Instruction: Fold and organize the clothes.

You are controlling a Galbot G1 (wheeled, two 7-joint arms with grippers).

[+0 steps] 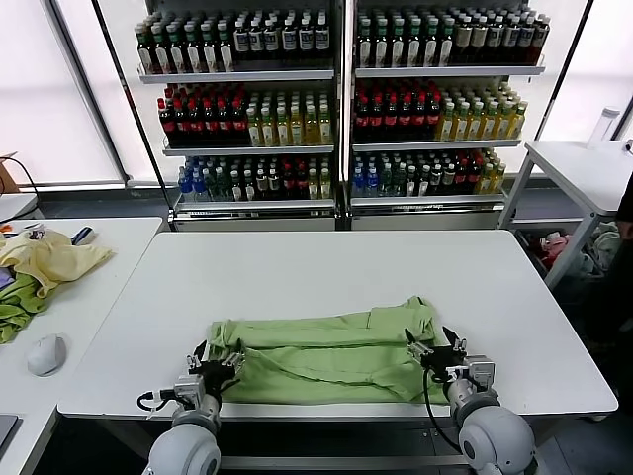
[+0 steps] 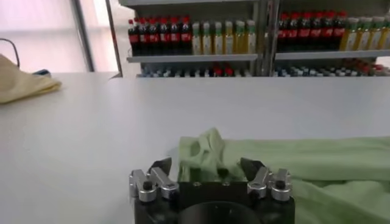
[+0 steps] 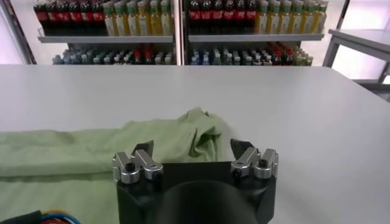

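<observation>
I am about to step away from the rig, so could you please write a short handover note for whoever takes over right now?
Left gripper: open, at the near left end of the light green polo shirt, holding nothing.
Right gripper: open, at the shirt's near right end, holding nothing.
Shirt: lying lengthwise near the front edge of the white table, folded into a long band.
Done: first lengthwise folds.
Left: fold it shorter and tidy it away.

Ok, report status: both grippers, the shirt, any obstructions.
Left gripper open at polo shirt's left near edge. Right gripper open at its right near edge. Shirt partly folded, flat on white table. Nothing in the way.
</observation>
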